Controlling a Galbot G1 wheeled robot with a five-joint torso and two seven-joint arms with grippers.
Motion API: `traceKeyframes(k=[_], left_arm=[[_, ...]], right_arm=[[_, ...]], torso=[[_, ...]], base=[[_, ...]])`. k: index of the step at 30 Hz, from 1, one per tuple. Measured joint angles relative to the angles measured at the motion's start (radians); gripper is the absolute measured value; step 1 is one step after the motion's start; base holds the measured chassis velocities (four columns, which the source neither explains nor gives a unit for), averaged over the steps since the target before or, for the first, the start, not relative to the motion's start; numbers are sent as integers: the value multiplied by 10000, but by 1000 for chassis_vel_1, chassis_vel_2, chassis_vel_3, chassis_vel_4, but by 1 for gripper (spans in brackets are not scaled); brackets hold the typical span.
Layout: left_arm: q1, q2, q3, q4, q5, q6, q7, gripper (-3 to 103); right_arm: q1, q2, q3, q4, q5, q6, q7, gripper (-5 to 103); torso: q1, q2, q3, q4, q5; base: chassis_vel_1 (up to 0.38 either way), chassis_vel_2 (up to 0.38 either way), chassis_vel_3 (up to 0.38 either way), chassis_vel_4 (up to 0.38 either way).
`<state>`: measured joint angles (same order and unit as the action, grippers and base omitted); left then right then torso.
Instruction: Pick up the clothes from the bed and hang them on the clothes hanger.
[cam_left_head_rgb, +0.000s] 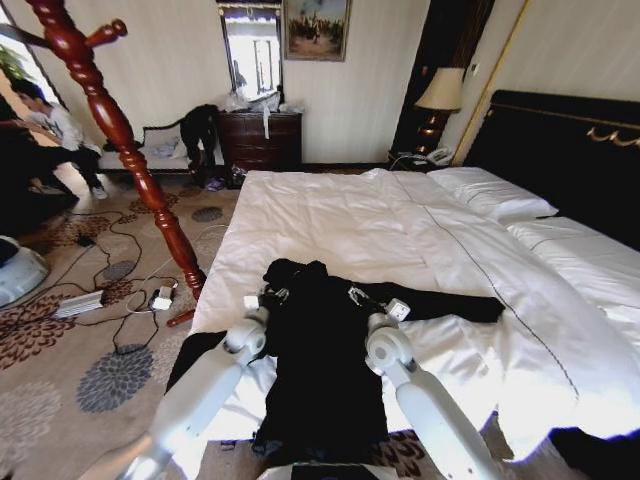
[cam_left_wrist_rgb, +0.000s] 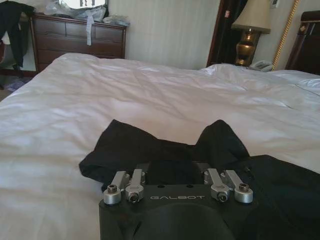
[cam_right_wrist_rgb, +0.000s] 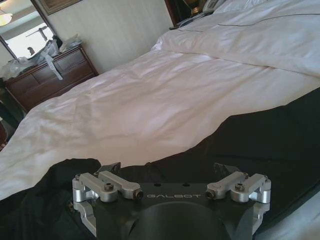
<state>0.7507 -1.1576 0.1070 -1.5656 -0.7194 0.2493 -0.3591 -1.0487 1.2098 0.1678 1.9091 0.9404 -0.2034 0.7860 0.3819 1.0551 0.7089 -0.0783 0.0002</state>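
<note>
Left gripper (cam_left_wrist_rgb: 172, 176) and right gripper (cam_right_wrist_rgb: 167, 169): fingertips visible beyond their own housings, against the coat (cam_left_head_rgb: 320, 350). Coat hem cut off at 6 o'clock in head view. Stand (cam_left_head_rgb: 120, 140) top cropped at 11 o'clock.

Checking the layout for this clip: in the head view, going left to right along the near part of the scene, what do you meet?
The clothes hanger on the carpet → left gripper at the clothes → the clothes lying on the bed → right gripper → black headboard.
</note>
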Motion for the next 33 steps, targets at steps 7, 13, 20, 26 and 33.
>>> traceKeyframes(k=[7,13,20,26,33], left_arm=[[59,57,236,-85,-24,71,24,64],[76,32,541,-101,-2,60,51,67],[65,-111,639,79,91,51,54,55],[-234,-298,603,350,15,16,55,40],[-411,-432,501,552,-12,-10,56,23]], right_arm=[[-25,-44,83,-44,-11,0,-17,100],[-15,15,70,-84,-16,6,-18,100],[-76,-18,103,-94,-16,12,-2,100],[-189,13,105,-92,-28,14,19,100],[-394,14,159,-56,-91,14,23,100]], torso=[[-2,0,0,6,-2],[-1,0,-1,3,-2],[-2,0,0,3,-3],[-1,0,-1,3,-2],[-1,0,0,3,-2]], base=[[0,0,0,0],[0,0,0,0],[0,0,0,0],[0,0,0,0],[0,0,0,0]])
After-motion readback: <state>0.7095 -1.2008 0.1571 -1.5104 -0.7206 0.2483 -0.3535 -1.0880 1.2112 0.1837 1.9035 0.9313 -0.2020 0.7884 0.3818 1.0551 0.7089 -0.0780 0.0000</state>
